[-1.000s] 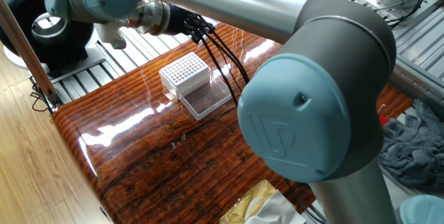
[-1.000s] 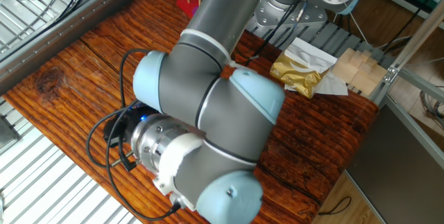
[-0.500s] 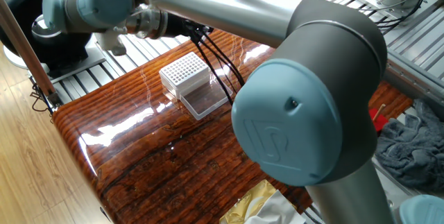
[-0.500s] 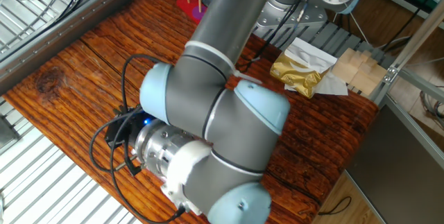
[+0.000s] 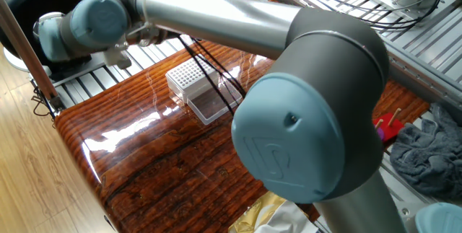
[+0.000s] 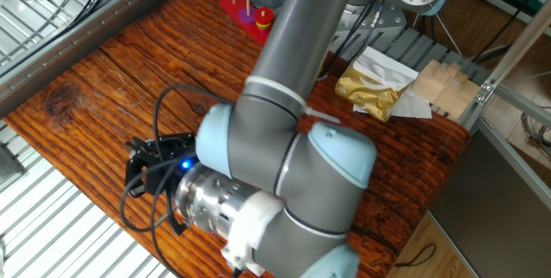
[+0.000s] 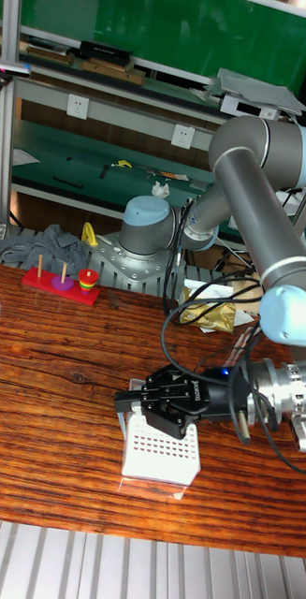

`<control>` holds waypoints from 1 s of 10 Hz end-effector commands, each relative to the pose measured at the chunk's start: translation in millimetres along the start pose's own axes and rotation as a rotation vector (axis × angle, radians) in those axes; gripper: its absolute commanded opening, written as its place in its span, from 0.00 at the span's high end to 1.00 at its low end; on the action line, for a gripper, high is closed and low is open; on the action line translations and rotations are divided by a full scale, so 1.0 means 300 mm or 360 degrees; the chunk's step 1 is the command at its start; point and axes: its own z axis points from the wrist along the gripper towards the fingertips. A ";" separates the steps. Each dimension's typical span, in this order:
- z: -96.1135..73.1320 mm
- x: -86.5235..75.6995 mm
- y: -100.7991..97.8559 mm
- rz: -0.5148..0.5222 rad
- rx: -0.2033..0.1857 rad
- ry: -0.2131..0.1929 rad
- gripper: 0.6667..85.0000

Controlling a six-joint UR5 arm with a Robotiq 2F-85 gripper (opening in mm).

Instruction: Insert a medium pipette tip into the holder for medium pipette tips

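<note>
White grid top of the holder sits on the glossy wood worktop, clear lid flopped open next to it. So the arm has swung over compared with a second ago: in one fixed view the wrist has slid further left, and in the other fixed view the elbow has shifted right, uncovering the ring-stacking toy at the far edge. In the tall view the black hand hangs right at the holder's back edge, fingers pointing left. It's pinching, not spread, and I don't see any tip in it, too small and dark. My guess is it's lining up over the grid, insertion not done yet.
</note>
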 end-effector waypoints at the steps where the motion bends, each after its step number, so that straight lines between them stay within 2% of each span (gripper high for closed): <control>1: 0.000 -0.017 -0.008 -0.0054 0.0041 0.0059 1.00; 3: 0.014 -0.031 0.006 -0.0130 0.0044 0.0074 1.00; 5: -0.012 -0.043 0.041 -0.0153 0.0025 0.0111 1.00; 7: -0.024 -0.029 0.049 -0.0182 0.0018 0.0147 1.00; 10: -0.038 -0.035 0.062 -0.0182 0.0010 0.0172 1.00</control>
